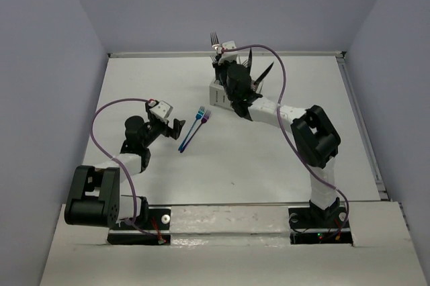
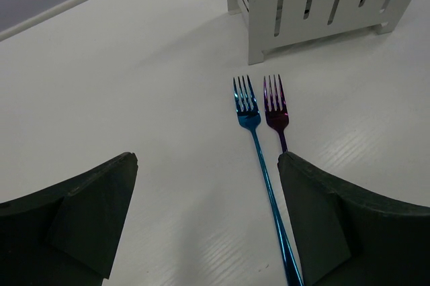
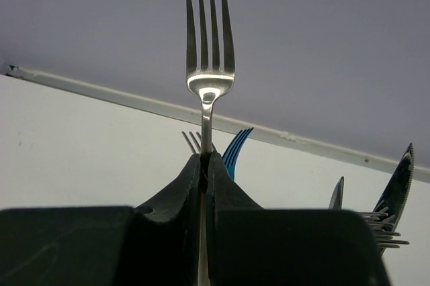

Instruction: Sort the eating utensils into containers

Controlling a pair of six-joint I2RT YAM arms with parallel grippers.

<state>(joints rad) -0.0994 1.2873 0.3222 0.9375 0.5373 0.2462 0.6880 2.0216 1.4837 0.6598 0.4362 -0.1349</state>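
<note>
White table (image 1: 269,165) | silver fork (image 3: 209,44) is clamped upright in right gripper (image 3: 203,158) at caddy (image 1: 216,89) | left gripper (image 2: 207,160) is spread wide by blue fork (image 2: 250,121) | lowering and release into a compartment is judged next.

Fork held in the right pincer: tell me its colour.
The fork is plain silver, shown best in the right wrist view.

Left gripper (image 1: 177,127) hangs low, jaws spread, just left of two blue-purple forks (image 1: 193,130) lying side by side on the table (image 1: 269,162). Far side, right gripper (image 1: 218,54) pinches a silver fork (image 1: 213,37) tines-up above the caddy (image 1: 216,90), utensils (image 1: 265,73) poking out of it
</note>
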